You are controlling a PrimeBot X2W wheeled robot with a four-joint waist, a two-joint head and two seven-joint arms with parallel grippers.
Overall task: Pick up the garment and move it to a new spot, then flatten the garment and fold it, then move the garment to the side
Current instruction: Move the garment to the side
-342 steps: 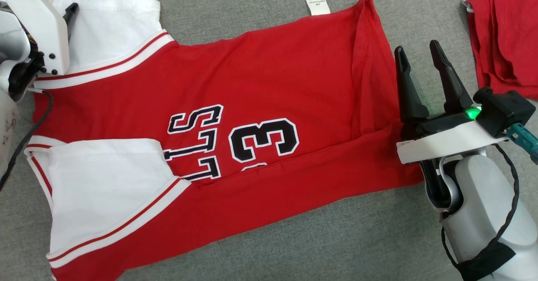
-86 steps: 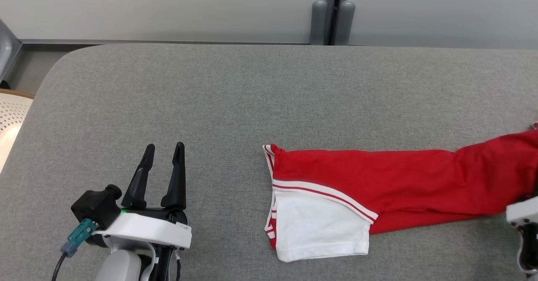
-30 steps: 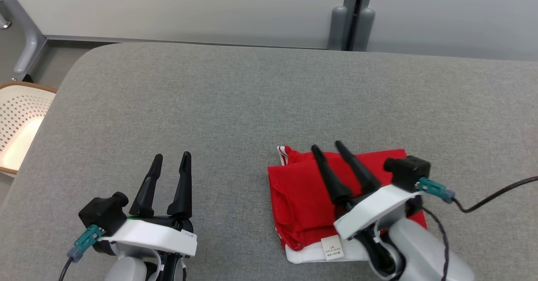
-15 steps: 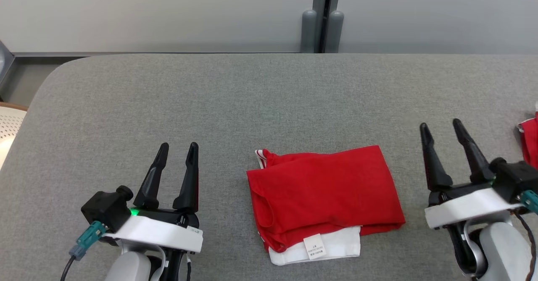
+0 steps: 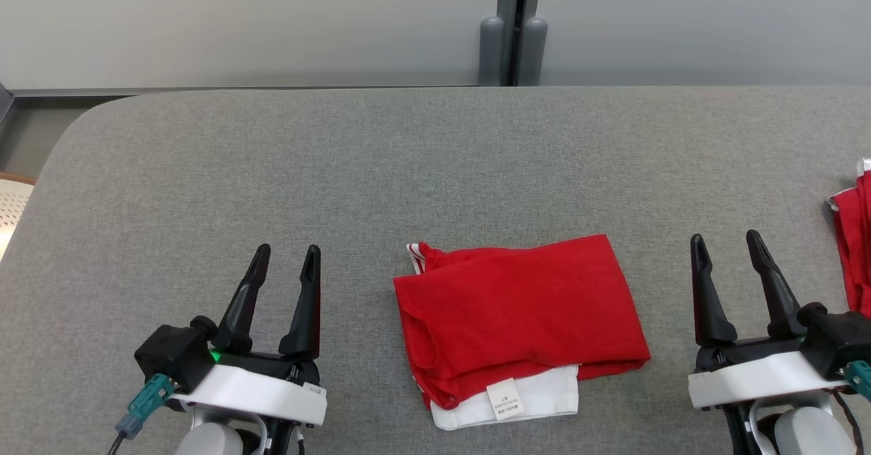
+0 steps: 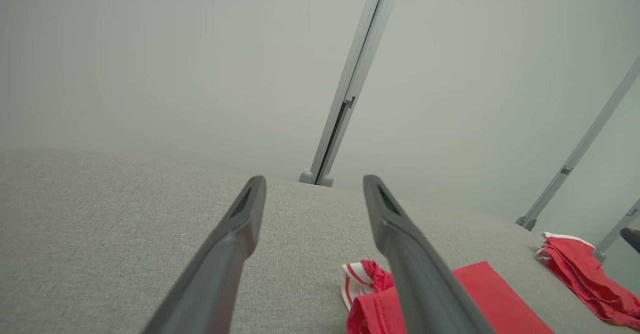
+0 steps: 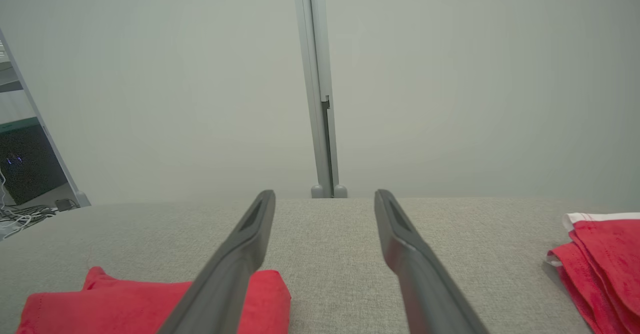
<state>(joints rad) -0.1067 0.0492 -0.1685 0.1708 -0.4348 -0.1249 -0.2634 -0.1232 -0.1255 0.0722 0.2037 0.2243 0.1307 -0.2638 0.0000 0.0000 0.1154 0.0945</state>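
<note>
Folded red garment [image 5: 517, 312], white layer [image 5: 548, 395] and label [image 5: 505, 398] peeking from its lower edge, low centre of the frame on the grey counter [image 5: 408, 162], left tool [image 5: 288, 249] lower left, fingers apart and empty, right tool [image 5: 724, 237] lower right, likewise apart, another red cloth [image 5: 854, 237] at right edge

- My head camera looks steeply down over the grey tabletop [image 5: 435, 169] from above.
- My wrist cameras sit low near the tabletop, facing the back wall [image 6: 150, 74].
- All three views share the folded red garment [image 5: 517, 312] and the wall post [image 5: 512, 54].
</note>
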